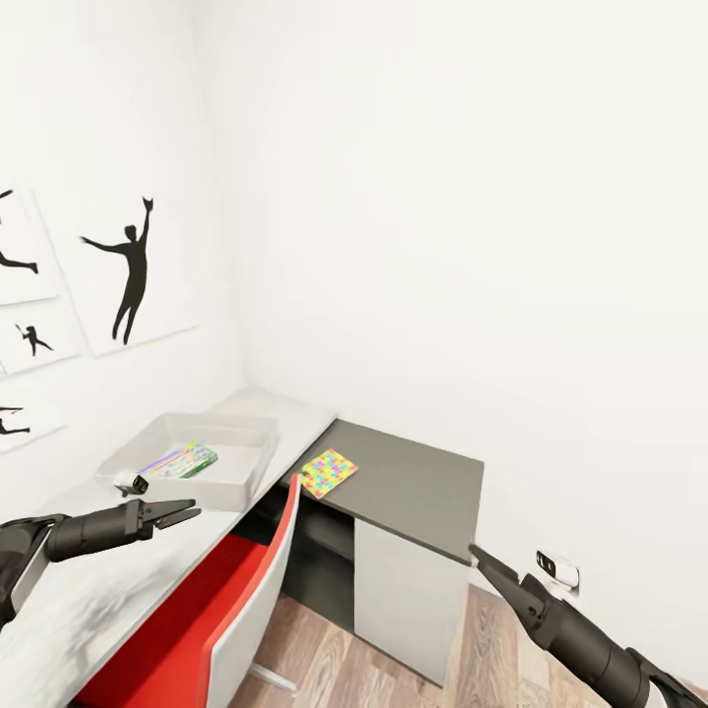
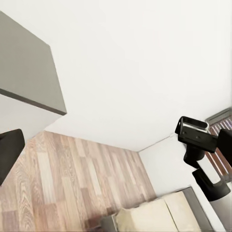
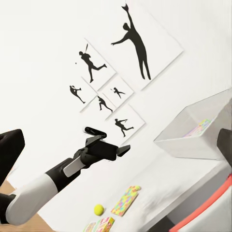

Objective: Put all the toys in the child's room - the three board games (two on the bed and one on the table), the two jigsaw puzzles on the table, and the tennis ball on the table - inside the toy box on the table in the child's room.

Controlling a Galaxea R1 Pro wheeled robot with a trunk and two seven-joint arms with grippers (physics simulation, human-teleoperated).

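Grey toy box (image 1: 147,444) sits on the light table (image 1: 69,600) with one board game (image 1: 181,460) inside; our left gripper (image 1: 175,512) hovers just beside it, jaws parted, empty. Jigsaw puzzle (image 1: 327,472) lies on the dark section; we'd approach flat from its overhanging edge. Right gripper (image 1: 489,562): jaw state can't be told.

A multicolour jigsaw puzzle (image 1: 327,472) on the dark-grey desk (image 1: 413,487); light-grey toy box (image 1: 167,433); red chair (image 1: 211,600); black silhouette pictures (image 1: 128,270).

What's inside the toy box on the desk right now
The toy box holds one flat board game, green and yellow, lying on the bottom. Its near wall hides part of the floor, so anything small there can't be seen.
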